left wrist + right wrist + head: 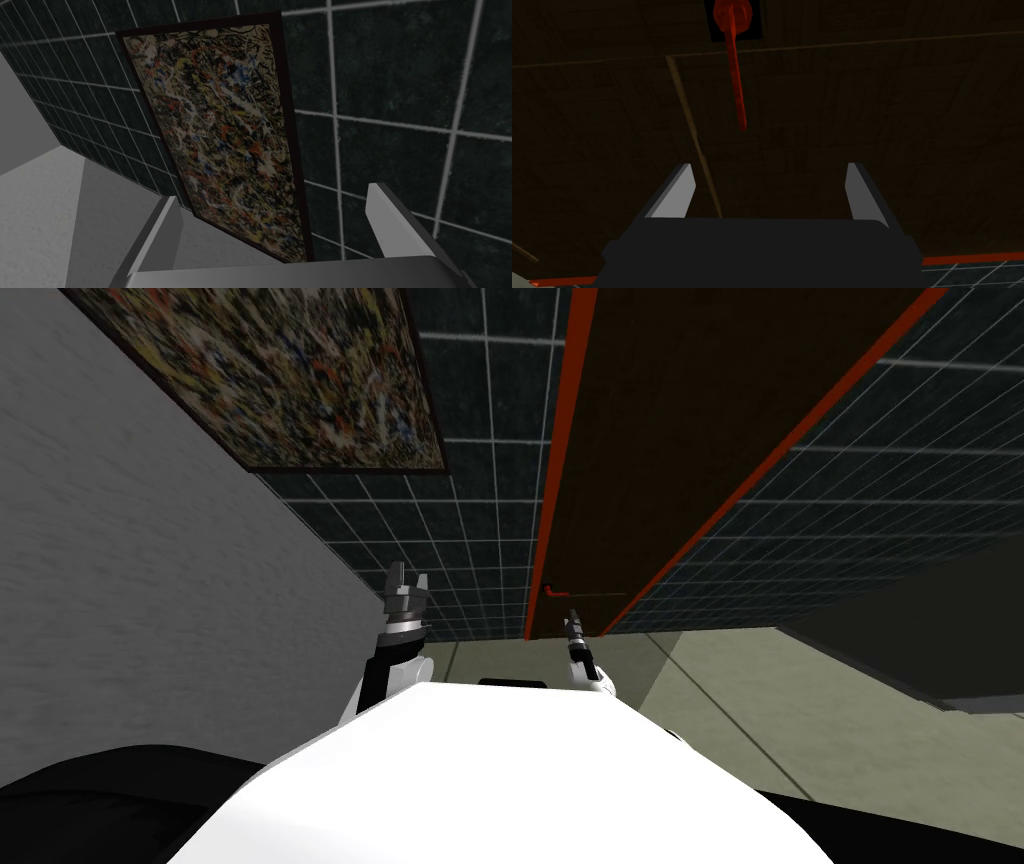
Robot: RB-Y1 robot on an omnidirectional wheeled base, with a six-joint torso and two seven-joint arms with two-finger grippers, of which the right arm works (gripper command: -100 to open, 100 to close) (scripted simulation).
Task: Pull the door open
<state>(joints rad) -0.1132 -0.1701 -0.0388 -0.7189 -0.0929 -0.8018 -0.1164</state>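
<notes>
Right pincer (pixel 769 167) open in front of the brown door (pixel 640 438), handle not gripped.
The door stood straight ahead of the robot, set in a dark tiled wall (pixel 480 518) with a red-orange frame (pixel 560 438) round it. Its red lever handle (pixel 735 80) sat close to the door's left edge, hanging from a round hub on a dark plate. The right pincer pointed at the door face, its two fingers spread wide with nothing between them. The lever's tip lay beyond the fingertips, roughly in line with the gap and apart from both. The left pincer (pixel 408 580) was held up off to the left of the door, before the tiled wall, fingers also spread and empty. A speckled painting (pixel 270 368) hung on that wall, left of the door.
</notes>
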